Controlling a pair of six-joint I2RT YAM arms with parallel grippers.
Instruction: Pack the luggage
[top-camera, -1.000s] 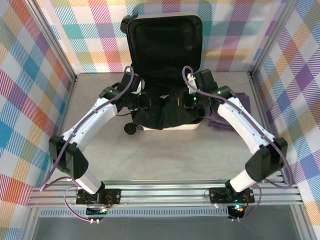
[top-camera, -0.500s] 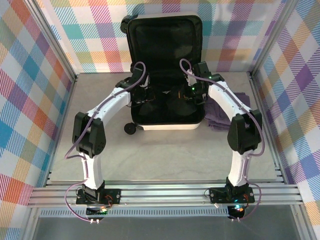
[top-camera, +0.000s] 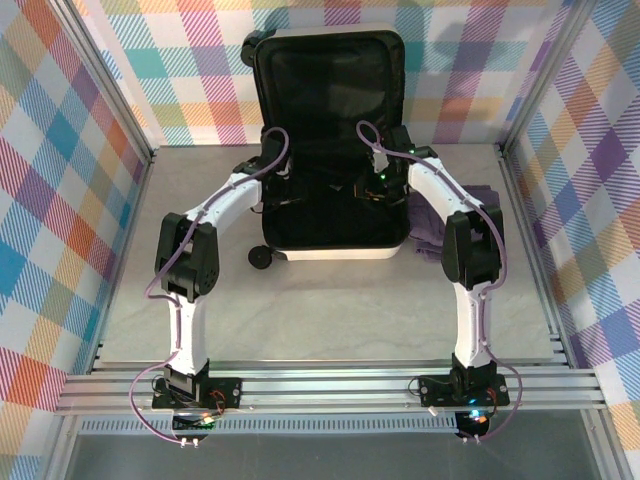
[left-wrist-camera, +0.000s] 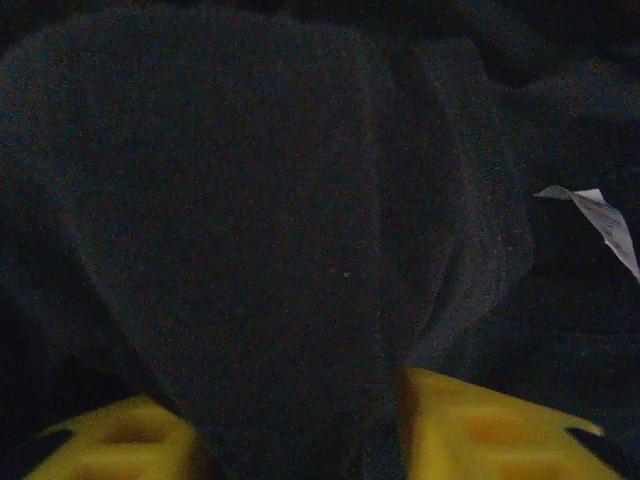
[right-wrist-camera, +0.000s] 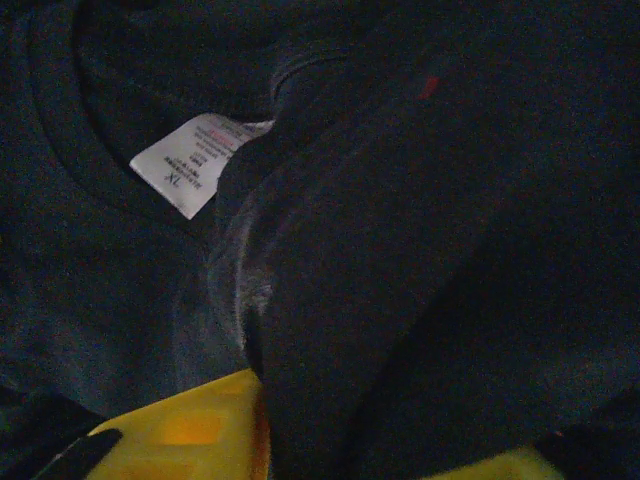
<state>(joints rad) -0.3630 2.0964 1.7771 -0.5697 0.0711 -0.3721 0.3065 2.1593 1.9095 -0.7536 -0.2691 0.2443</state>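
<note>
The luggage (top-camera: 330, 255), a white hard-shell suitcase, lies open at the back of the table with its black-lined lid (top-camera: 328, 90) standing upright. A black shirt (top-camera: 335, 215) lies in its lower half. Both grippers are down inside the case on the shirt: the left gripper (top-camera: 295, 190) toward the left side, the right gripper (top-camera: 367, 190) toward the right. In the left wrist view the yellow fingers (left-wrist-camera: 490, 430) of the left gripper (left-wrist-camera: 300, 440) stand apart with a loose fold of shirt (left-wrist-camera: 250, 200) between them. The right gripper (right-wrist-camera: 340, 450) is likewise parted around shirt fabric (right-wrist-camera: 400, 250), near its white size label (right-wrist-camera: 195, 160).
A folded purple garment (top-camera: 440, 230) lies on the table just right of the suitcase, under the right arm. A black wheel (top-camera: 261, 258) sticks out at the case's front left corner. Checked walls and metal posts close in the table on three sides.
Both arms carried the shirt from the case's front edge back into the lower half and stretched forward. Both sets of jaws have parted from their tight grip.
</note>
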